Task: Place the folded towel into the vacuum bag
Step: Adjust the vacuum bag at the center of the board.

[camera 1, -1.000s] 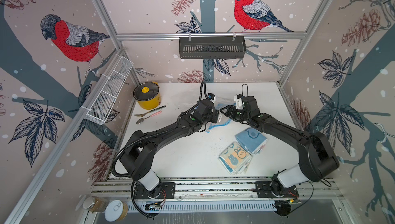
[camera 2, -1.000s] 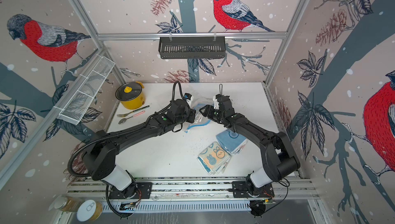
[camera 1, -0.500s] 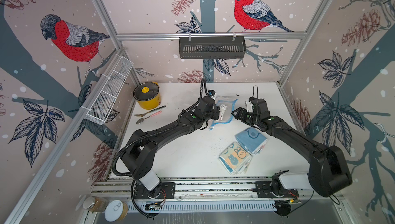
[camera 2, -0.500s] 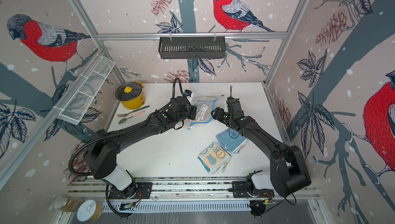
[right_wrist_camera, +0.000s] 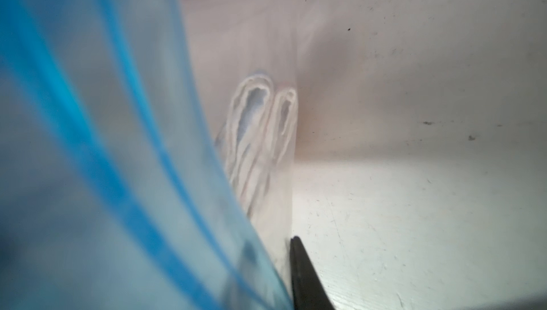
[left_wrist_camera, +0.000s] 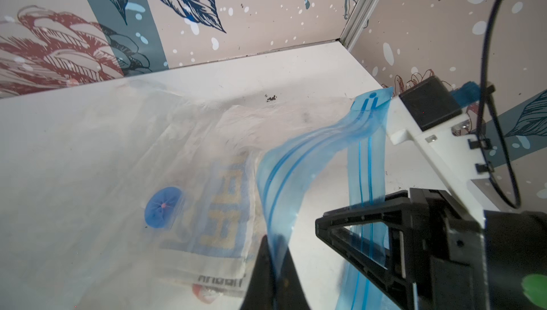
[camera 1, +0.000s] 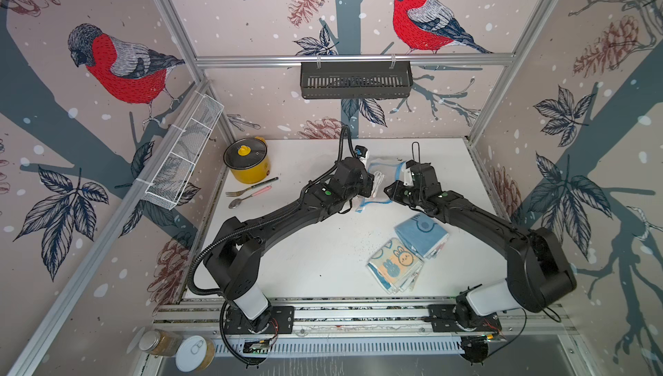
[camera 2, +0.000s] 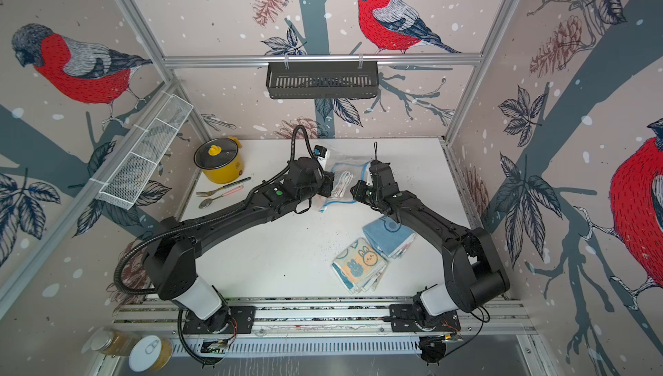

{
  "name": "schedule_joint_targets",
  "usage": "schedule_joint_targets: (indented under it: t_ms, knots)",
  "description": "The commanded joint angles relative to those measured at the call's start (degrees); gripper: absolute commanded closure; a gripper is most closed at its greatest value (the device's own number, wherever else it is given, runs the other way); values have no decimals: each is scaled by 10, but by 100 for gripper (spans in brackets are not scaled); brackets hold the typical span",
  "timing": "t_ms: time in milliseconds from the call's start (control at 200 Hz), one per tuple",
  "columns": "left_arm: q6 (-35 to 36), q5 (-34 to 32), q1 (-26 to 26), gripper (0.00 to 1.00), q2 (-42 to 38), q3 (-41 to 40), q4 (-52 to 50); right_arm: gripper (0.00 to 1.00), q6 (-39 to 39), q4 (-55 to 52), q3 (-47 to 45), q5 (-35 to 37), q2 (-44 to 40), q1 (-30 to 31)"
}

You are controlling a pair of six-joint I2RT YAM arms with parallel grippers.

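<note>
- A white wire basket [camera 1: 183,155] hangs on the left wall. A yellow pot [camera 1: 247,162], a fork [camera 1: 247,188] and a spoon [camera 1: 247,199] sit at the table's far left, well apart from the work.
- The left gripper [camera 1: 370,186] has its jaws closed on the blue zip strip [left_wrist_camera: 310,146].
- The vacuum bag [left_wrist_camera: 118,146] lies mid-table toward the back, between the two grippers, with its mouth end raised. The folded towel [left_wrist_camera: 225,205] is inside it, beside the round blue valve [left_wrist_camera: 162,207].
- The right gripper [camera 1: 389,191] meets the strip's other end. Whether its jaws clamp the strip cannot be told.
- A blue towel [camera 1: 421,234] and a rabbit-print towel [camera 1: 394,266] lie touching at front right, beside the right arm.
- In both top views the arms hide much of the bag, and the bagged towel shows only as white folds. The left wrist view shows the valve and the towel's pattern. The right wrist view is blurred and shows the folded edges [right_wrist_camera: 260,122].
</note>
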Motion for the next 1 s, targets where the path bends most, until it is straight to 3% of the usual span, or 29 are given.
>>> schedule_joint_targets:
  t_ms: [0,130,255,755,995]
  knots:
    - [61,-45,-11,100,-2,14,2,90,-8,8,6,21,2,2]
    - [91,-91,-25,100,1,24,2,97,-8,3,9,34,3,2]
    - [111,-129,-36,100,0,30,7,98,-10,4,16,37,2,2]
    - [231,-191,-57,100,-5,56,77,99,-31,-4,79,41,28,-1]
    - [256,-201,-78,100,11,82,82,99,-32,3,77,36,24,-9]
